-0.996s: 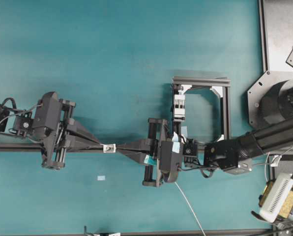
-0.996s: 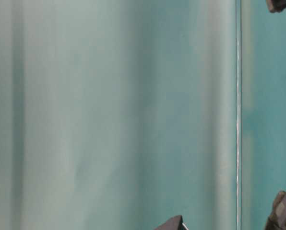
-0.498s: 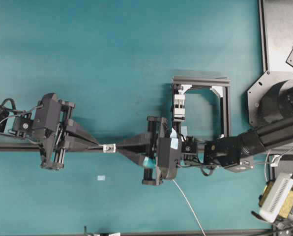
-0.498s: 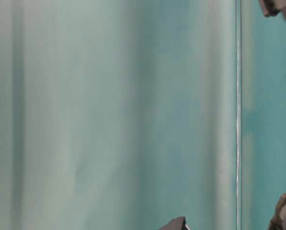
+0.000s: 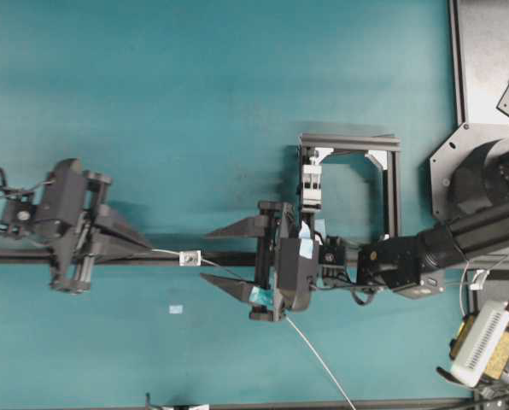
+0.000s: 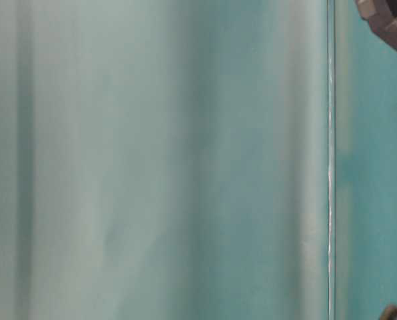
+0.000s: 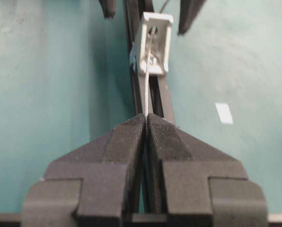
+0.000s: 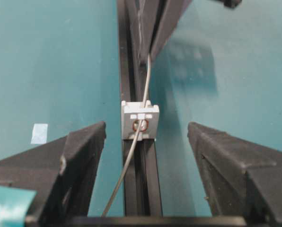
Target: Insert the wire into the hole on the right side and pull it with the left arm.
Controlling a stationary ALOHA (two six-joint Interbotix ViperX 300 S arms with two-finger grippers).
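While pinching the wire point(image 7: 145, 90), left fingers point(image 7: 127, 142) together; right fingers point(image 8: 79, 146) spread

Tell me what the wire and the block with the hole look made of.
Wire: looks like thin bare metal, pale grey with a slight sheen, bending easily. Block: probably silvery-grey cast metal, with crisp edges; its hole has a coppery ring.
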